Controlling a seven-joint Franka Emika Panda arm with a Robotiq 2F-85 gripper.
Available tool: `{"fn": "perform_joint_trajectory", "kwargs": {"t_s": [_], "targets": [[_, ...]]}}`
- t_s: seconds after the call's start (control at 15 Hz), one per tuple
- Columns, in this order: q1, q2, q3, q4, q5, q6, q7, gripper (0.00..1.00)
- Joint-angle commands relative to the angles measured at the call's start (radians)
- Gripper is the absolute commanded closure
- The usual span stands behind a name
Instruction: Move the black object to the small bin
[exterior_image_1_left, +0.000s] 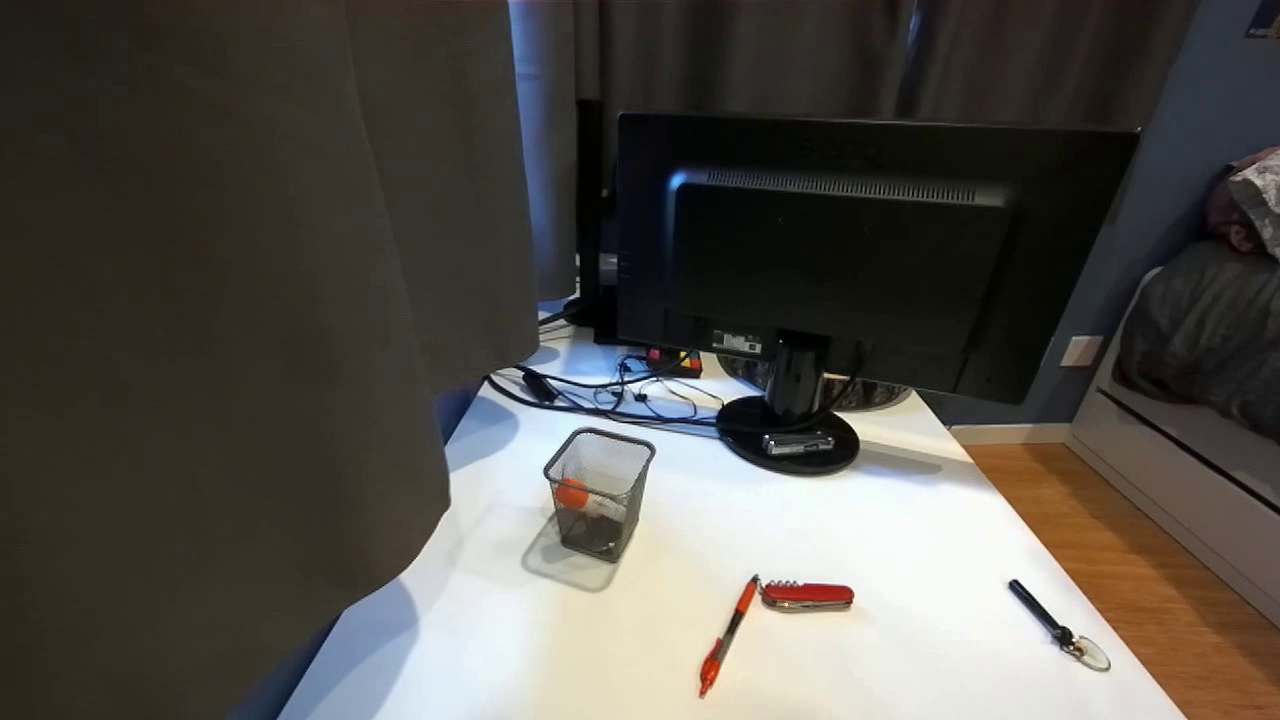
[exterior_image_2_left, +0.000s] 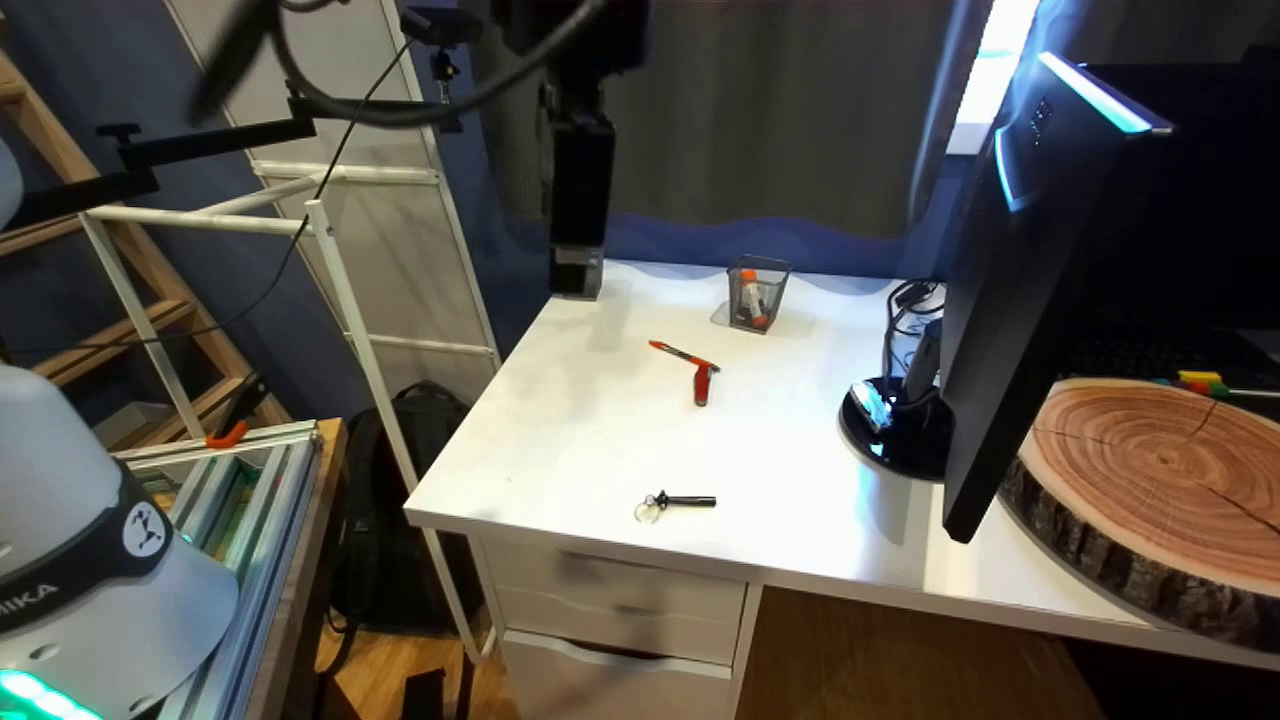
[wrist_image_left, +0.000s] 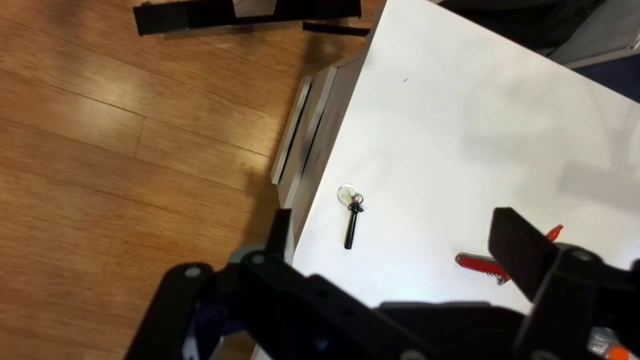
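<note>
The small bin (exterior_image_1_left: 612, 463) holds an orange-ended tube (exterior_image_2_left: 753, 298) and something dark (exterior_image_1_left: 598, 534).

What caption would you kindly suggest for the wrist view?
A black stick lies near the edge of the desk, framed by the open pincer.

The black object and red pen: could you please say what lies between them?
The red pocketknife, nearer the pen than the black object, in both exterior views.

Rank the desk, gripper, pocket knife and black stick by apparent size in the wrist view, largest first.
1. desk
2. gripper, close to the camera
3. black stick and pocket knife: unsure, not ranked; the gripper hides part of the pocket knife
</note>
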Motion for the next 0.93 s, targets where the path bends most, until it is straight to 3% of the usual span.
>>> {"fn": "perform_joint_trajectory", "kwargs": {"t_s": [0.0, 0.07, 0.2, 0.47, 0.87], "targets": [[0.018, 0.223, 0.024, 0.041, 0.062, 0.139, 0.025, 0.0], [0.006, 0.098, 0.028, 0.0, 0.024, 0.095, 0.016, 0.0], [0.008, 0.156, 0.031, 0.004, 0.025, 0.115, 0.015, 0.0], [0.006, 0.123, 0.031, 0.006, 0.025, 0.109, 0.015, 0.0], [0.049, 0.346, 0.057, 0.013, 0.142, 0.366, 0.046, 0.0]]}}
